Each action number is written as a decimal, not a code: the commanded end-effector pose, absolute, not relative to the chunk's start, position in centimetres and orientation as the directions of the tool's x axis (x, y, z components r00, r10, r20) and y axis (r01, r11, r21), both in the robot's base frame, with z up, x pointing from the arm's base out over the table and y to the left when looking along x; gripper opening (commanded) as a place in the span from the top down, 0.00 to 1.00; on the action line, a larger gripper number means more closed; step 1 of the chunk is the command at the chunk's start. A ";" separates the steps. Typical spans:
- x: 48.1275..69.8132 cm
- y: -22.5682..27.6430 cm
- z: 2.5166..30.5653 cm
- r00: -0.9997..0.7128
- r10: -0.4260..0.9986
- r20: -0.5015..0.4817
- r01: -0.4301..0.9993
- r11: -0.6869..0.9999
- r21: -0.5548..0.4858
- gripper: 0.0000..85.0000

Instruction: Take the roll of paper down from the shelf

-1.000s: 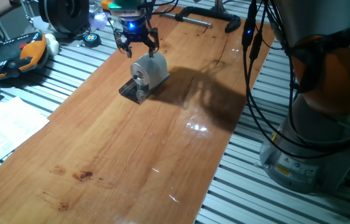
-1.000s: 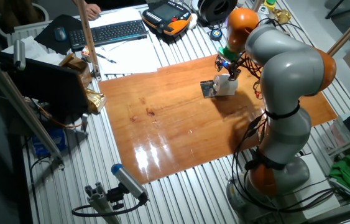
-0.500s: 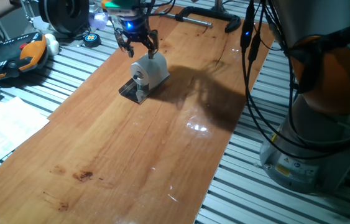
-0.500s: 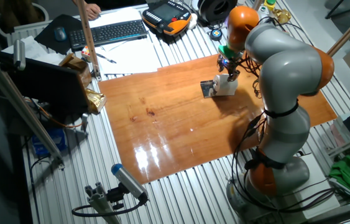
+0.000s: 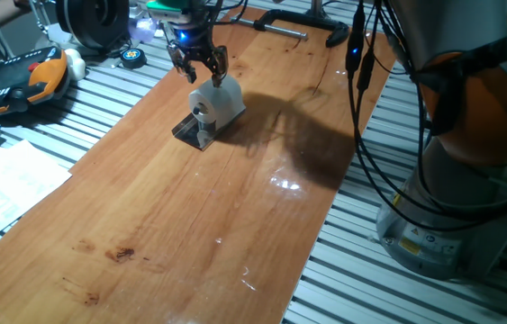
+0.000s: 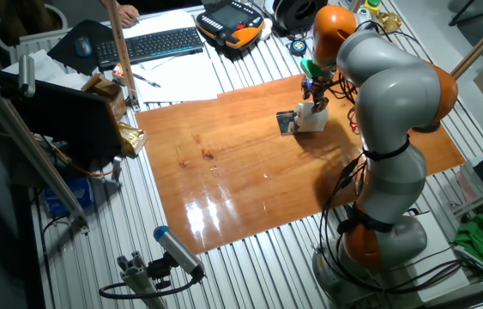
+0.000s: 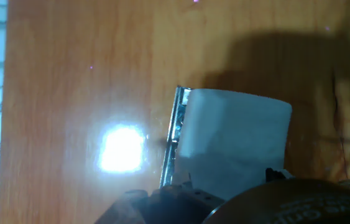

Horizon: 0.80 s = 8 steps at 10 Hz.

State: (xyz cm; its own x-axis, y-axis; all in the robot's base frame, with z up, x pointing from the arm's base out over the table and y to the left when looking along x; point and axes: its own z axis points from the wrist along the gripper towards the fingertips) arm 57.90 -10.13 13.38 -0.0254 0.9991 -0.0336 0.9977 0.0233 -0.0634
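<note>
1. The small white roll of paper with a brownish cardboard core (image 5: 214, 103) sits on the small dark grey metal shelf (image 5: 187, 131), its core end facing the camera in one fixed view; the shelf stands on the far half of the table, a long orange-brown wooden board (image 5: 172, 216).
2. In the hand view the roll of paper (image 7: 234, 140) appears as a white rectangular block, with the thin bright metal bar of the shelf (image 7: 173, 137) running along its left edge, touching or just beside it.
3. The black two-finger gripper (image 5: 197, 70) hangs just above the roll, at its far upper side, with a blue light glowing on its body. The fingers are spread apart and grasp nothing; whether a fingertip touches the paper cannot be told.
4. In the other fixed view the roll (image 6: 314, 118) and shelf (image 6: 286, 123) lie near the far edge of the table (image 6: 224, 172), directly beneath the gripper (image 6: 316, 90) of the grey and orange arm (image 6: 391, 86).
5. A large black clamp (image 5: 303, 18) lies at the far end of the table, well apart from the roll.
6. An orange and black handheld pendant (image 5: 19, 79) rests on the ribbed metal surface beside the table.
</note>
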 end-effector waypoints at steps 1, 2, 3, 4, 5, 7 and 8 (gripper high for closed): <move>57.9 -10.2 13.2 0.381 0.924 -0.029 0.922 -0.382 -0.059 0.24; 57.8 -10.2 13.0 0.379 0.925 -0.026 0.924 -0.380 -0.055 0.23; 57.8 -10.2 12.9 0.379 0.925 -0.026 0.924 -0.380 -0.055 0.23; 57.8 -10.2 12.9 0.377 0.926 -0.025 0.924 -0.378 -0.054 0.23; 57.7 -10.1 12.8 0.376 0.926 -0.024 0.925 -0.377 -0.051 0.23; 57.5 -10.2 12.4 0.365 0.931 -0.014 0.930 -0.365 -0.048 0.23; 57.4 -10.3 12.3 0.358 0.934 -0.007 0.933 -0.357 -0.048 0.24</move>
